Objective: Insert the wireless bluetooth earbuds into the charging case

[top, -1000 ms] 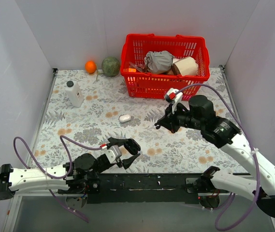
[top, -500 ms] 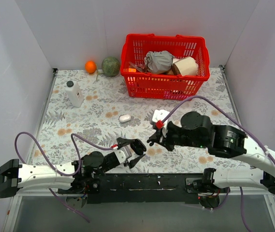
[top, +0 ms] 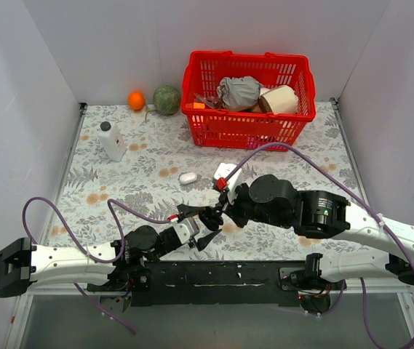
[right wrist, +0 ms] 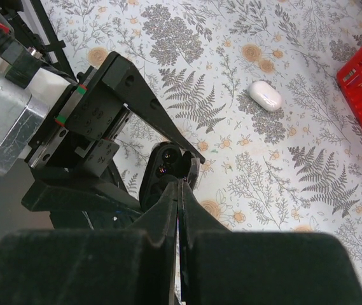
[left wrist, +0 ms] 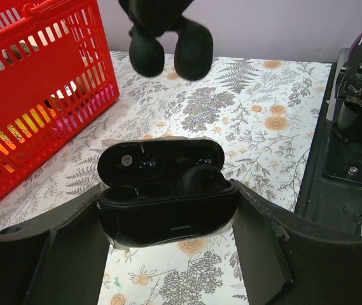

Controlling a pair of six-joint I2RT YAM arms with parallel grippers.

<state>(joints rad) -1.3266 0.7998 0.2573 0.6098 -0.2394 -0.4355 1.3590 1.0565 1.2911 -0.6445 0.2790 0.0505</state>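
My left gripper (top: 204, 228) is shut on a black oval hinged case (left wrist: 168, 216) with its lid open, held above the table near the front. One black earbud (left wrist: 201, 178) sits in its right well; the left well looks empty. My right gripper (top: 217, 206) is shut, its fingertips (left wrist: 146, 51) hanging just above and behind the open black case (right wrist: 163, 170). I cannot see whether a bud is pinched between them. The white charging case (top: 188, 177) lies shut on the table farther back, and it also shows in the right wrist view (right wrist: 264, 95).
A red basket (top: 247, 98) with crumpled items stands at the back centre. A white bottle with a black cap (top: 111, 140) stands at the left. An orange (top: 136, 100) and a green ball (top: 166, 99) sit by the back wall.
My right gripper has swung left and toward the front, from near the basket to just over the black case. My left gripper has moved slightly right with the case.
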